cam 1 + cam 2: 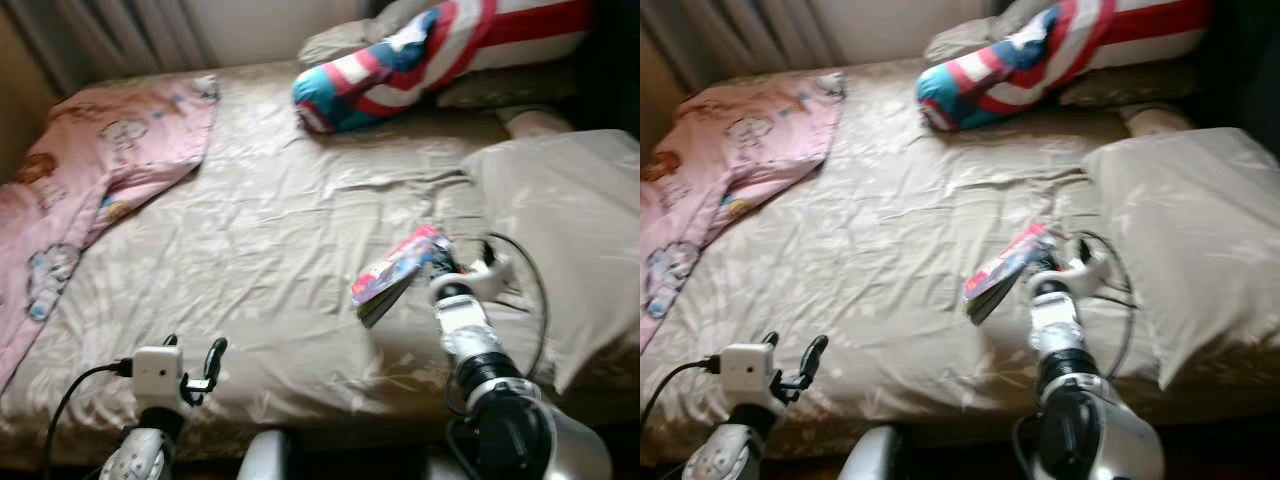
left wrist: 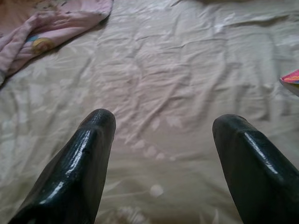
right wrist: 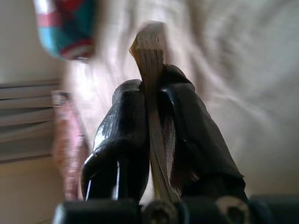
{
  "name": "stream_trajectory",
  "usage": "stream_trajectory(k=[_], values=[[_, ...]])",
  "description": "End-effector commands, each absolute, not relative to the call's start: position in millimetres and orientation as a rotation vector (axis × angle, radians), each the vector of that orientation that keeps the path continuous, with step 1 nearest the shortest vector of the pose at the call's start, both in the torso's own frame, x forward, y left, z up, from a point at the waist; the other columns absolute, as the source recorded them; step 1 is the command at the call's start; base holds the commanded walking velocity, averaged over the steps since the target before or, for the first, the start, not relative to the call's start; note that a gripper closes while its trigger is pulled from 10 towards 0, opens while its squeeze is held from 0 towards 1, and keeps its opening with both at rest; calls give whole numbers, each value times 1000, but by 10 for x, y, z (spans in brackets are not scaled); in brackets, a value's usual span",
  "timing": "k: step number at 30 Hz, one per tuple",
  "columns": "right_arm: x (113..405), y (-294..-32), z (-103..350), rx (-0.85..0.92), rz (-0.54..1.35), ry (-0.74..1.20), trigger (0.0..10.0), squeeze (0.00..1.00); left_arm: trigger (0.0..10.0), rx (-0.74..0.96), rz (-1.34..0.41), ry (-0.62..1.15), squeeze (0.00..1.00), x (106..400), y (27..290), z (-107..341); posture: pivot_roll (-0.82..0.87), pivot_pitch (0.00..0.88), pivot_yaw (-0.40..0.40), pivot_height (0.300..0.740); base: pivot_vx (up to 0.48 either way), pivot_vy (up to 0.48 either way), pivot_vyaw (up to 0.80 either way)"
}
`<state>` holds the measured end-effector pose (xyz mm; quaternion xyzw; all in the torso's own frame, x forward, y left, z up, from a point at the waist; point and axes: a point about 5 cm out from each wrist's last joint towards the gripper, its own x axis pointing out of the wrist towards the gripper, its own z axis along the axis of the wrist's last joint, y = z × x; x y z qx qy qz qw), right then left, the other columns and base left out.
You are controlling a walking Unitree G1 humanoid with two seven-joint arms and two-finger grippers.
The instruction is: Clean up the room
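My right gripper (image 1: 432, 262) is shut on a thin book with a colourful cover (image 1: 396, 270), held above the beige bed sheet (image 1: 270, 250) at the right middle of the bed. In the right wrist view both black fingers (image 3: 126, 135) clamp the book's page edge (image 3: 150, 60). My left gripper (image 1: 196, 368) hovers open over the bed's near left edge with nothing between its fingers (image 2: 84, 158). The book's corner (image 2: 292, 78) peeks in at the side of the left wrist view.
A pink printed blanket (image 1: 90, 170) lies crumpled on the bed's left side. A red, white and blue bolster cushion (image 1: 400, 60) rests at the head beside beige pillows (image 1: 570, 220). Curtains (image 1: 110, 35) hang behind at the left.
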<state>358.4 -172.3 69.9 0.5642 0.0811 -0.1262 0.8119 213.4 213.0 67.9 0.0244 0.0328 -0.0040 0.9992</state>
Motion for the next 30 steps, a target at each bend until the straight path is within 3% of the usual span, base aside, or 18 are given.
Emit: stream_trajectory(k=[1, 8, 30], values=[[3435, -1715, 466, 1222, -339, 247, 10000, 0, 10000, 58, -14, 79, 0, 2077, 2144, 706, 106, 237, 116, 651, 0, 0, 0], [3117, -1910, 105, 1178, -479, 327, 10000, 0, 10000, 71, -28, 115, 0, 1930, 2132, 750, 124, 275, 133, 651, 0, 0, 0], [3008, -2238, 71, 1083, -540, 306, 10000, 0, 10000, 76, -44, 161, 0, 1936, 2088, 772, 109, 281, 147, 651, 0, 0, 0]])
